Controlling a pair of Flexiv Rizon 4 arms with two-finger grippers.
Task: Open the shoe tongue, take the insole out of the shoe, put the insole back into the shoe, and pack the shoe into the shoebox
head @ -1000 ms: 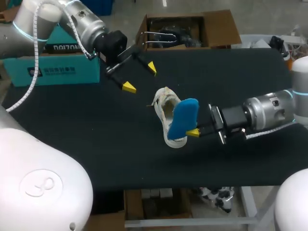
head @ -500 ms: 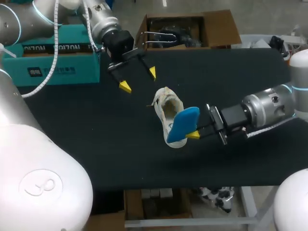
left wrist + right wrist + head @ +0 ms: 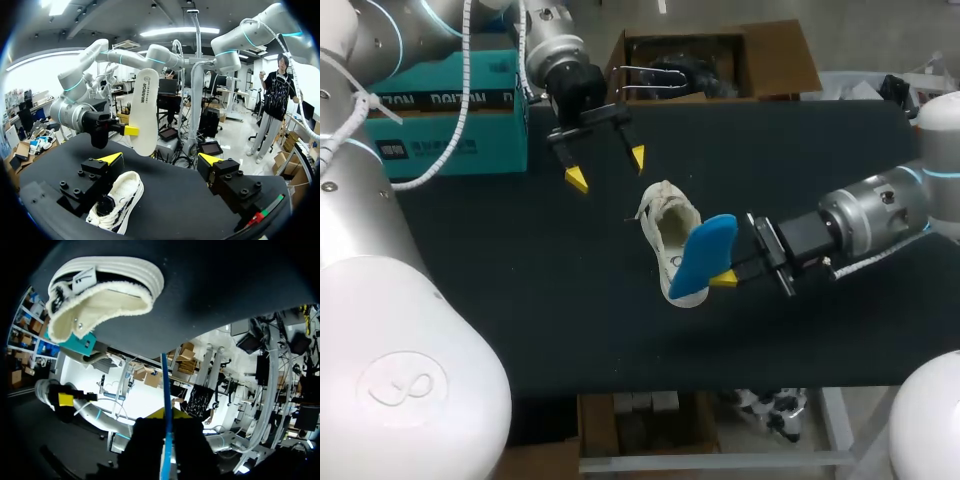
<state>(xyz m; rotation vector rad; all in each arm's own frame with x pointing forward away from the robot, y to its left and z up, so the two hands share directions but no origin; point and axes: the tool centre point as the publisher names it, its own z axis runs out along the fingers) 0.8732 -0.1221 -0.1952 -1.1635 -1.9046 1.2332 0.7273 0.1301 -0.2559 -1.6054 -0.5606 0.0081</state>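
— From overhead: why is the right hand pinching the blue insole above the bench?
— To slide it back in, I'd guess. The shoe lies at its eleven o'clock, mouth up. The shoebox waits at the shoe's ten o'clock, at the bench's edge.
— Left wrist?
— The left hand is spread and holding nothing, hanging over the shoe-to-box path.
— Right wrist?
— Insole edge-on between the fingers, shoe opening ahead.
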